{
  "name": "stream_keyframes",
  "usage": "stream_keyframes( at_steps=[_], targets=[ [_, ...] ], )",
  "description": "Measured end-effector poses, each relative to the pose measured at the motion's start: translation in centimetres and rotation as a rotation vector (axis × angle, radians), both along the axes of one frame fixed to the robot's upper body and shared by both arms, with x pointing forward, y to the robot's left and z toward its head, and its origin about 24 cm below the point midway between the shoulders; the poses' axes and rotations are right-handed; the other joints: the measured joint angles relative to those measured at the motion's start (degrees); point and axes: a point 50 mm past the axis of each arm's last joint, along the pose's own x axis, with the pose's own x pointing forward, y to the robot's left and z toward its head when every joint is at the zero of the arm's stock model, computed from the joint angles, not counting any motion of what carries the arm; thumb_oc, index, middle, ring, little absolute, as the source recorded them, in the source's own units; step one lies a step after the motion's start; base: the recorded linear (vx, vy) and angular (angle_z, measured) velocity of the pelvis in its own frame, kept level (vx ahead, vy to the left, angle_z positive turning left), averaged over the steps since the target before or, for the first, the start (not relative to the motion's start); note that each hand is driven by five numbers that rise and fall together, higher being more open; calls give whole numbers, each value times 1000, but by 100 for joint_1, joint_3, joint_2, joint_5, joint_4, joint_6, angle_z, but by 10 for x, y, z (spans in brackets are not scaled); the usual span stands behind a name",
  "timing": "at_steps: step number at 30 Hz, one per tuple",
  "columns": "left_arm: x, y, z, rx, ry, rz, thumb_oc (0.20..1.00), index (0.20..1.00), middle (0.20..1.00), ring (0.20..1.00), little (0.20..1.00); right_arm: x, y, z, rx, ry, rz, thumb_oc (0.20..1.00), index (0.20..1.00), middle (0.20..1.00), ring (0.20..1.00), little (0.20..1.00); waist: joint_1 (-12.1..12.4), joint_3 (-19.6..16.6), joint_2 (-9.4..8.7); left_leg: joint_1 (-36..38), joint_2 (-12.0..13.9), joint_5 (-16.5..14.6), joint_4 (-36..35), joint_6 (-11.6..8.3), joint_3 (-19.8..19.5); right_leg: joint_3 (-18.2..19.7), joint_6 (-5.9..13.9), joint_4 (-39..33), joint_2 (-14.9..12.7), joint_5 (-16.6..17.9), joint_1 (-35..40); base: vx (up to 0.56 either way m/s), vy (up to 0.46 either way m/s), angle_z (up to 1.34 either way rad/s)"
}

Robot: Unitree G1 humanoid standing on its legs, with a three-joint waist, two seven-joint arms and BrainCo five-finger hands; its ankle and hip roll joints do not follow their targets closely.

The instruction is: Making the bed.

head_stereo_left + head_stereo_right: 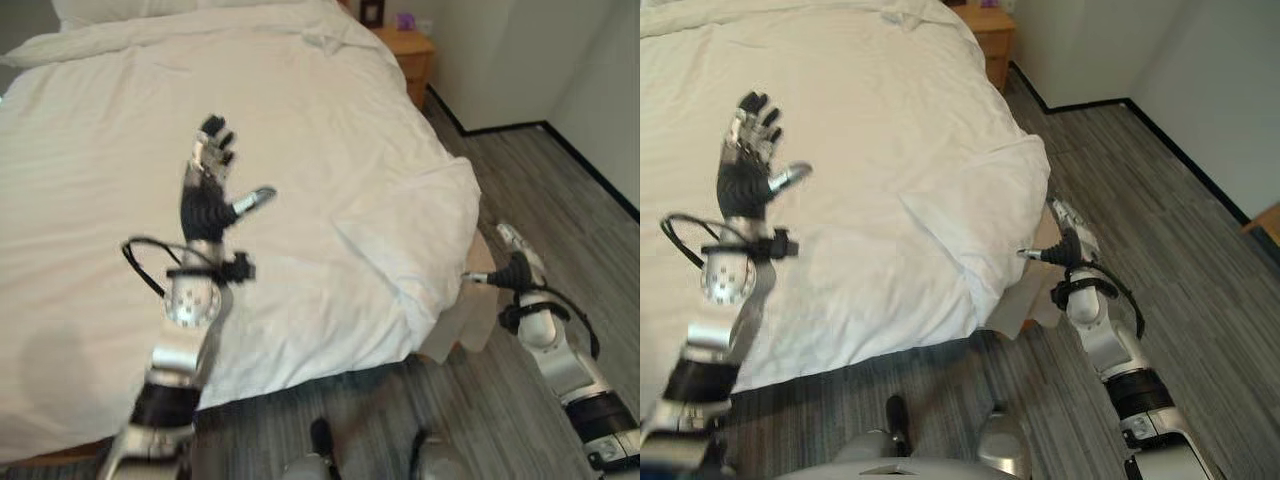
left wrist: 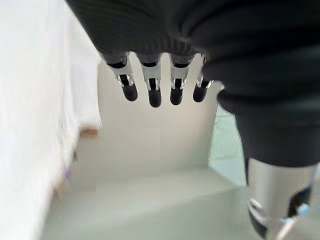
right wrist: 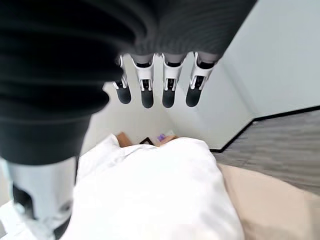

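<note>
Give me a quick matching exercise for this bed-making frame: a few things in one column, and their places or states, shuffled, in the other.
Things:
1. left hand
2. right hand
3. nightstand
4. folded duvet corner

Places or states:
A. beside the head of the bed, by the wall
B. open, raised above the white duvet
C. turned back at the bed's foot corner
D. open, low beside the bed's foot corner

Pairs: 1-B, 2-D, 3-A, 4-C

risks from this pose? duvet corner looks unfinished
1. The duvet's folded corner leaves the mattress corner bare; it may stay that way, since the right hand is beside it, open, gripping nothing.
2. The left hand is open over the duvet; pressing down could add wrinkles.
</note>
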Motion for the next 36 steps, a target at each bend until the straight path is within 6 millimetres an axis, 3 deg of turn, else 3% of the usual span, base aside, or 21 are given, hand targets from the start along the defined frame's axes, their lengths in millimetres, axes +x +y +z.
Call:
stream_keyframes(
  at_steps=[3,4,5,6,7,8,11,12,15,17,20,22,23,24,25,26,29,32,34,36],
  targets=[
    [8,31,-26,92,148,225,1000,1000,1000,1000,1000,-6,12,-7,38,7,28,1000,1000,1000,1000,1000,-176,-17,-139,221,-7,-150,-15,-102,239,-20,126,-936,-226,738,5,214,-36,-42],
    [3,52,-54,151,295,345,1000,1000,1000,1000,1000,-20,17,-17,61,28,49,1000,1000,1000,1000,1000,-239,-89,-286,440,-14,-287,-48,-253,371,-3,145,-1242,-156,1064,97,180,-25,-40],
    [-1,58,-63,157,335,374,1000,1000,1000,1000,1000,-28,17,-22,59,41,52,1000,1000,1000,1000,1000,-311,-125,-341,519,-16,-334,-49,-317,397,7,127,-1305,-91,1090,174,140,-28,-46],
    [-10,69,-76,197,400,425,1000,1000,1000,1000,1000,-39,17,-29,58,65,52,1000,1000,1000,1000,1000,-358,-244,-510,606,-66,-409,-49,-437,439,148,-14,-1414,29,1279,283,112,-28,-15],
    [-14,68,-84,191,421,432,1000,1000,1000,1000,1000,-42,12,-30,40,69,43,1000,1000,1000,1000,1000,-450,-229,-415,655,46,-431,-49,-502,423,201,21,-1464,117,1510,343,68,-46,-19],
    [-16,62,-96,179,455,417,1000,1000,1000,1000,1000,-49,0,-30,19,78,18,1000,1000,1000,1000,1000,-622,-249,-164,631,250,-434,-52,-602,455,171,-66,-1462,392,1446,296,26,-33,-11],
    [-17,60,-107,152,498,425,1000,1000,1000,1000,1000,-55,-11,-19,-15,56,10,1000,1000,1000,1000,1000,-718,-269,125,655,565,-373,-23,-664,641,298,-208,-1458,733,1424,202,27,-26,-48],
    [-16,61,-114,151,528,429,1000,1000,1000,1000,1000,-59,-14,-9,-29,24,32,1000,1000,1000,1000,1000,-915,-307,247,707,676,-348,-21,-697,852,417,-218,-1458,896,1418,134,-7,-10,-65],
    [-15,71,-129,154,619,467,1000,1000,1000,1000,1000,-63,-7,7,-44,-38,115,1000,1000,1000,1000,1000,-1302,-315,320,687,708,-361,-24,-715,1114,687,-231,-1460,969,1411,-106,-14,-20,-57],
    [-11,72,-136,153,670,465,1000,1000,1000,1000,1000,-63,-6,7,-55,-28,141,1000,1000,1000,1000,1000,-1591,-318,374,544,706,-423,-24,-802,1204,799,-267,-1462,1020,1433,-360,-54,-41,-39],
    [-9,82,-156,126,826,504,1000,1000,1000,1000,1000,-62,3,5,-58,-13,197,1000,1000,1000,1000,1000,-1781,-308,426,286,701,-489,-27,-897,1388,1000,-315,-1466,1074,1525,-798,-28,-43,-38],
    [-19,83,-174,82,909,534,1000,1000,1000,1000,1000,-63,4,5,-40,-11,208,1000,1000,1000,1000,1000,-1930,-284,480,140,713,-491,-43,-905,1473,1094,-314,-1468,1143,1547,-1018,0,-55,-33],
    [-18,85,-175,61,916,555,545,545,545,545,545,-62,4,7,-40,-15,209,1000,1000,1000,1000,1000,-1920,-279,508,129,717,-504,-59,-923,1540,1124,-315,-1485,1142,1544,-1080,0,-30,-33],
    [-22,84,-181,43,938,561,335,335,335,335,335,-62,2,8,-33,-20,206,1000,1000,1000,1000,1000,-1927,-265,561,122,738,-517,-59,-943,1602,1156,-318,-1490,1176,1544,-1135,13,-35,-39],
    [-24,87,-183,27,947,572,200,200,200,200,200,-62,0,11,-21,-26,200,1000,1000,1000,1000,1000,-1923,-276,656,102,759,-528,-61,-962,1668,1199,-334,-1490,1206,1534,-1192,26,-40,-33],
    [-23,84,-185,5,956,569,200,200,200,200,200,-62,-4,17,-18,-44,190,1000,1000,1000,1000,1000,-1946,-286,864,22,789,-573,-61,-1016,1679,1219,-335,-1487,1250,1533,-1294,24,-38,-21],
    [-18,75,-185,-57,939,548,200,200,200,200,200,-59,-10,25,5,-73,168,1000,1000,1000,1000,1000,-1896,-294,1114,-59,799,-566,-58,-1013,1707,1234,-337,-1477,1298,1536,-1404,48,-72,-5],
    [-1,66,-167,-126,866,513,200,200,200,200,200,-58,-9,26,6,-82,168,1000,1000,1000,1000,1000,-1858,-288,1119,-53,804,-551,-36,-1010,1683,1195,-324,-1487,1307,1544,-1365,11,-107,11],
    [26,31,-124,-94,662,338,200,200,200,200,200,-59,-17,21,7,-67,127,1000,1000,1000,1000,1000,-1700,-245,1065,-79,767,-524,-26,-1011,1649,1148,-319,-1466,1239,1557,-1341,19,-62,14],
    [35,2,-102,-76,548,211,200,200,200,200,200,-58,-17,20,7,-63,124,1000,1000,1000,1000,1000,-1669,-204,1004,-35,754,-524,-25,-1011,1648,1146,-322,-1466,1227,1559,-1294,38,-45,0]
  ],
)
